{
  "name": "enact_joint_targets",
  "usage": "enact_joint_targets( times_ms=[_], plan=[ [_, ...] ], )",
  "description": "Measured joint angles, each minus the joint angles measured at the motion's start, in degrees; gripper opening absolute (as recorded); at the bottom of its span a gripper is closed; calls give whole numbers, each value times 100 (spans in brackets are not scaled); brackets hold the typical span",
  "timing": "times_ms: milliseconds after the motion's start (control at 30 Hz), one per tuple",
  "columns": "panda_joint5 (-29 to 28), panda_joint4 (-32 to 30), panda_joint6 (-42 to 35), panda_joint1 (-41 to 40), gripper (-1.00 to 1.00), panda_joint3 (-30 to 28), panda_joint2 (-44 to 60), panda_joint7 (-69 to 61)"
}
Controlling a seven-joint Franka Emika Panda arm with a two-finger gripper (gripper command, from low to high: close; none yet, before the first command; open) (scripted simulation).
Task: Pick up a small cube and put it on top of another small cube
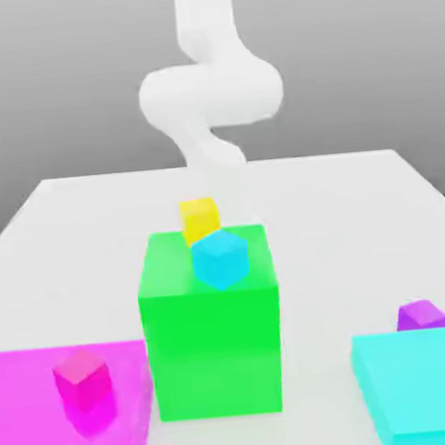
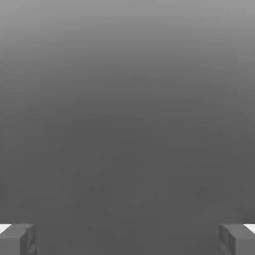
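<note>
The white table [image 1: 93,219] carries a large green block [image 1: 214,351] at centre near. A flat magenta slab [image 1: 34,414] lies at the exterior view's left, a cyan slab [image 1: 422,389] at its right. The gripper [image 2: 127,239] stands wide, holding nothing. A cyan cube [image 1: 220,258] rests on the block, a yellow cube [image 1: 199,219] behind it. A magenta cube [image 1: 84,390] sits on the magenta slab. The small purple cube [image 1: 422,315] sits just beyond the cyan slab.

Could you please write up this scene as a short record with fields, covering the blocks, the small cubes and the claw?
table: white top
green block: large, centre
cyan cube: on the green block's top, front edge
yellow cube: on the green block
magenta cube: on the magenta pad
magenta pad: exterior view's left
purple cube: behind the cyan slab
cyan slab: exterior view's right
claw: open, holding nothing
</note>
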Motion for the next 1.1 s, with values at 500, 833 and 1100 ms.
enact_joint_targets(
  times_ms=[500, 833, 1100],
  plan=[
    [5, -1232, 1677, 823, 0, 1833, 3106, 1536],
    [-1557, -1761, 2836, 2009, 0, 1768, 5308, 3480],
    [-2256, -1590, 3426, 2663, -100, 976, 6076, 4031]
  ],
)
